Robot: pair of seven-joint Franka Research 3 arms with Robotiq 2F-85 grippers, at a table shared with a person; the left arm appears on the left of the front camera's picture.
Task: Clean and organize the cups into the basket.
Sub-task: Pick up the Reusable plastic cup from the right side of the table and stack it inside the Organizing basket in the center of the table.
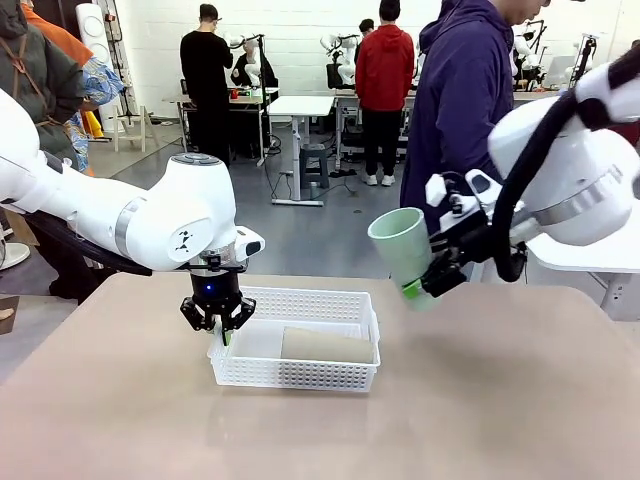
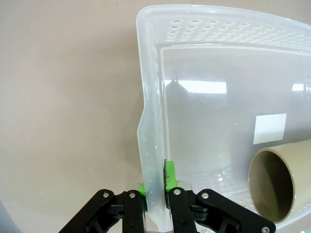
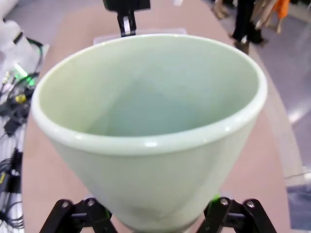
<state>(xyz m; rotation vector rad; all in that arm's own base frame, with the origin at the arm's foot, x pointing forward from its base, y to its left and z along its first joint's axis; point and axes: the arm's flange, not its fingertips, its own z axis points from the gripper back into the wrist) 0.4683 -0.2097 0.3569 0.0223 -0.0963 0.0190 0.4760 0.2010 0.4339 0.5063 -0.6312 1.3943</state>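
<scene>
The white lattice basket (image 1: 300, 375) stands mid-table with a tan-brown cup (image 1: 326, 345) lying on its side inside. My left gripper (image 1: 216, 318) points straight down and is shut on the basket's left wall. In the left wrist view the wall (image 2: 150, 121) is pinched between the green pads of that gripper (image 2: 155, 196), and the tan cup's open mouth (image 2: 279, 187) shows at the lower right. My right gripper (image 1: 420, 285) is shut on a pale mint green cup (image 1: 400, 245), held tilted in the air right of the basket. The green cup (image 3: 146, 121) sits between that gripper's fingers (image 3: 153, 216), mouth towards the camera.
A person in a purple jacket (image 1: 465, 100) stands at the table's far side, behind my right arm. Bare tabletop (image 1: 480, 400) lies in front of and to the right of the basket. Other people and tables are farther back.
</scene>
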